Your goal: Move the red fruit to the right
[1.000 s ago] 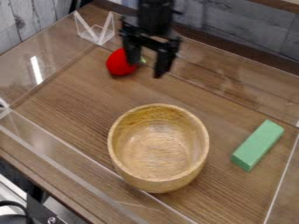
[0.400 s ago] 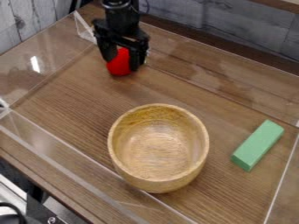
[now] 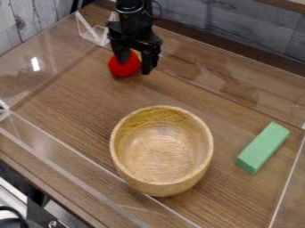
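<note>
The red fruit (image 3: 120,65) was a small thing, bright red, sitting on the wooden table (image 3: 84,111) towards the far left part of it. Its left, lower and right sides showed, with a bit of green at the top; only part lay behind the pincer's left finger. The pincer hung over it, pointing down, its dark fingers (image 3: 150,61) spread wide with the fruit between and just behind them (whether either finger touched the fruit could not be told from this view). Nothing was gripped. The arm above the pincer was cut off by the top edge. Nearer the camera than the pincer, well apart from it, stood the wooden bowl (image 3: 162,150); far off to its right lay the green block (image 3: 263,147).
</note>
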Robot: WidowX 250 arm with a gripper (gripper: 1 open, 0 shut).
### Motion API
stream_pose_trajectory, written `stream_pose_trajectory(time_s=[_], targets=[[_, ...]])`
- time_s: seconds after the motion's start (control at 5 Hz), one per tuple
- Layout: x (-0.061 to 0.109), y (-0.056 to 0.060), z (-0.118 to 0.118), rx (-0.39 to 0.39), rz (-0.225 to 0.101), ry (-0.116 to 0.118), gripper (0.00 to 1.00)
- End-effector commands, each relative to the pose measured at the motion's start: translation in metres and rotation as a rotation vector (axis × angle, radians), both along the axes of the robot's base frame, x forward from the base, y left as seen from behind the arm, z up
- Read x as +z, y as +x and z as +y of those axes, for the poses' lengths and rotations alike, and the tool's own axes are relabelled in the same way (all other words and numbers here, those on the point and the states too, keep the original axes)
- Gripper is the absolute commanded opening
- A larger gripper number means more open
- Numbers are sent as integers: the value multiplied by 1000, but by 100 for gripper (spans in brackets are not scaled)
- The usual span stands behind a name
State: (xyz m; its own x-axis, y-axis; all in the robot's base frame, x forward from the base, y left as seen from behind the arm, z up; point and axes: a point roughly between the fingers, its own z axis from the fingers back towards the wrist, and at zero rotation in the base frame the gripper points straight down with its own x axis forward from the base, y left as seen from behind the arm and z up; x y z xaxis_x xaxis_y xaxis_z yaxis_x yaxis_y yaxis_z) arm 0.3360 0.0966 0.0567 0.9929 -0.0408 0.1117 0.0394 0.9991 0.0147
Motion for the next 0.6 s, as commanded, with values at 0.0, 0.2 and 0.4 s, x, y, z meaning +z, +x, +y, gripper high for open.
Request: stream_pose_trajectory(time_s=[0.0,0.2,0.4], targets=[[25,13,19,8,-82,15,100],[30,9,32,36,-97,12,100],[31,5,39,40,-103,14,100]])
